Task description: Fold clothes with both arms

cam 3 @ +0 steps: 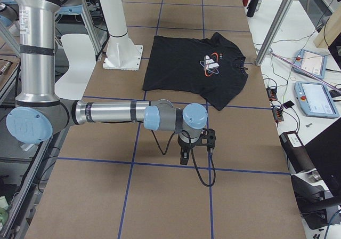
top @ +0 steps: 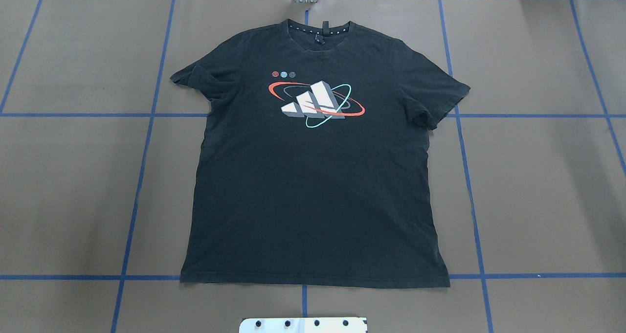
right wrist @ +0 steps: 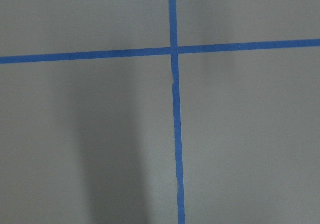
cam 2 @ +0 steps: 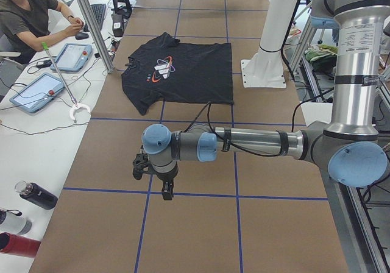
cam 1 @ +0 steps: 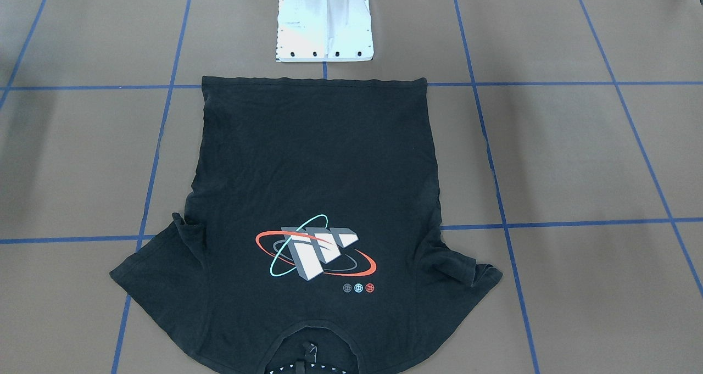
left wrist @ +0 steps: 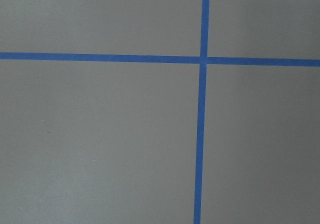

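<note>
- Left gripper (cam 2: 166, 192): it hangs fingers-down from my left arm (cam 2: 256, 142), which reaches level across the table (top: 538, 201) at my left end. It shows only in the side view, so I cannot tell whether its jaws are parted or closed. It holds nothing that I can see.
- Left wrist view: only bare brown table surface, with a crossing of blue tape lines (left wrist: 202, 134).
- Right gripper (cam 3: 184, 158): it hangs the same way from my right arm (cam 3: 106, 112), above bare table at my right end, near a tape line. Whether the jaws are parted or closed cannot be told here either.
- Right wrist view: brown surface, another tape crossing, and a soft shadow to the left of it.
- Pedestal (cam 1: 324, 28): a white base bolted to the table at my edge, midway between the two arms.
- T-shirt (top: 313, 186): black, spread flat and print-up at the table's middle, well apart from both grippers. Its hem (top: 313, 280) lies straight, just beyond the pedestal.
- Logo (top: 315, 103): grey-white blocks ringed by a red-orange and a teal ellipse, on the chest, with three small dots (top: 283, 74) beside it.
- Sleeves: both spread outward; the one on my right (top: 435, 98) is creased at its cuff.
- Collar (top: 318, 30): it points away from me, close to the far table edge.
- Beyond the far edge: a white desk with tablets (cam 2: 36, 90) and a seated person (cam 2: 30, 17).
</note>
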`<state>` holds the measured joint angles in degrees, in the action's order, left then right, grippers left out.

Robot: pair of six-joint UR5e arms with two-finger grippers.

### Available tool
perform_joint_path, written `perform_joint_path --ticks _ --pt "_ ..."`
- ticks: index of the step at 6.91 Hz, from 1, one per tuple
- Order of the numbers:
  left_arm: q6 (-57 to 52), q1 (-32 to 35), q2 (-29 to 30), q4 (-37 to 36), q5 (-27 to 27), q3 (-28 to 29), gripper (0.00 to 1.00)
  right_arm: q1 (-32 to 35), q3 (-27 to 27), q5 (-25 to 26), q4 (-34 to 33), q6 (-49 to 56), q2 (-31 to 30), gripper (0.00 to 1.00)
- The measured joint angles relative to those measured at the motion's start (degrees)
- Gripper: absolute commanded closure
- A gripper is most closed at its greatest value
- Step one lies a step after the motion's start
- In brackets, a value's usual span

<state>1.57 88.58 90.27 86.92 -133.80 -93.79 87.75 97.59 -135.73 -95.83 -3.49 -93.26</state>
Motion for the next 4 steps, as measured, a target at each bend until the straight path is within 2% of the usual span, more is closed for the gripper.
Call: perform_joint_path --ticks 2,4 --pt "0.4 -0.2 6.4 -0.2 -0.2 -0.6 0.0 -0.2 -1.8 0.2 1.7 -0.3 3.0 0.0" --pt "0.4 -0.7 13.7 0.7 -0.5 -0.2 0.0 -1.7 -6.0 0.1 6.8 -2.7 8.8 0.0"
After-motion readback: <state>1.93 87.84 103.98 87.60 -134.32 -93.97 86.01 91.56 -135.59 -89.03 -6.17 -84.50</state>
